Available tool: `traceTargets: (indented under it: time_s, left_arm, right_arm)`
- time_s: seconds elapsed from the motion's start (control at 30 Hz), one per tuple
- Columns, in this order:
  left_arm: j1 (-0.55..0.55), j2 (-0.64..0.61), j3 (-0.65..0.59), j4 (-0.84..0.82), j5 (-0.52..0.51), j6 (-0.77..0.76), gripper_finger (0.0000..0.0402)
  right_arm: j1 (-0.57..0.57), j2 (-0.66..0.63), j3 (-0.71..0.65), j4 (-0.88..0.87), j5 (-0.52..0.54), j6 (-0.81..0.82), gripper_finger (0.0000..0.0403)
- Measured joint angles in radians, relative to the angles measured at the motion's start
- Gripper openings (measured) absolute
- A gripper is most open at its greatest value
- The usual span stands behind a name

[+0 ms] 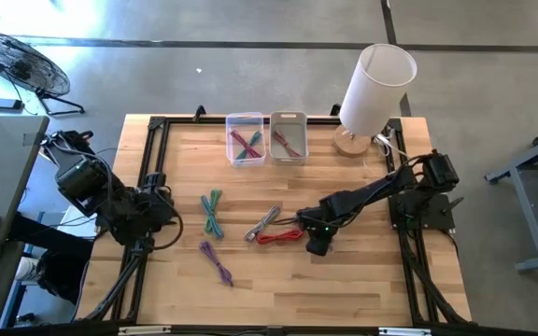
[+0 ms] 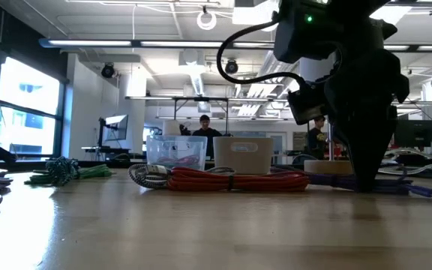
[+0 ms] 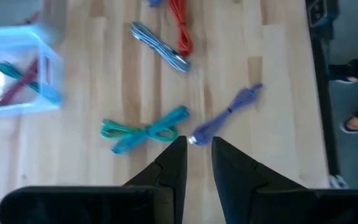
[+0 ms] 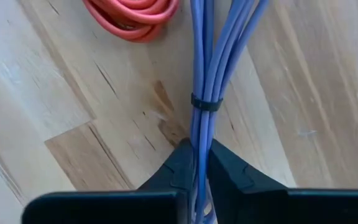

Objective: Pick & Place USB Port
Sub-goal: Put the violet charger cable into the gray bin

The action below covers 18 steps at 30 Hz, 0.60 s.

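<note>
My right gripper (image 4: 199,163) is down at the table, shut on a blue-violet cable bundle (image 4: 211,56) bound by a black tie (image 4: 205,102). It stands right beside the red coiled cable (image 1: 283,237). In the low view the right gripper (image 2: 366,180) reaches the tabletop, with the blue-violet cable (image 2: 418,191) lying beside it. My left gripper (image 3: 197,155) hovers open over the table's left part, above a teal cable (image 3: 145,130) and a purple cable (image 3: 225,115), touching neither. A grey cable (image 1: 263,224) lies flat near the red one. My right gripper pinches the blue-violet bundle between its two fingers (image 4: 180,168), a short way from the black tie, at the strands (image 4: 199,134). The fingers come from above, pointing down, one on each side of the bundle. The cable lies along the tabletop (image 2: 336,182).
A clear bin (image 1: 245,138) and a white bin (image 1: 289,136) stand at the far edge, each holding cables. A white lamp (image 1: 374,86) stands at the far right corner. Black frame rails (image 1: 148,187) run along the table's sides. People show in the room behind (image 2: 205,124).
</note>
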Motion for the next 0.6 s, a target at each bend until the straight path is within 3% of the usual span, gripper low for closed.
traceTargets:
  time_s: [0.17,0.37,0.6]
  left_arm:
    - [0.000,0.003,0.000,0.000,-0.004,0.025,0.0072]
    - [0.000,0.003,0.000,0.000,-0.181,-0.080,0.0072]
    - [0.000,0.001,0.000,-0.001,-0.319,-0.007,0.0072]
  right_arm:
    - [-0.004,-0.013,-0.001,-0.019,-0.006,-0.030,0.0021]
    - [0.045,-0.115,-0.012,-0.107,-0.007,0.034,0.0020]
    - [0.086,-0.254,0.219,-0.324,0.093,0.076,0.0019]
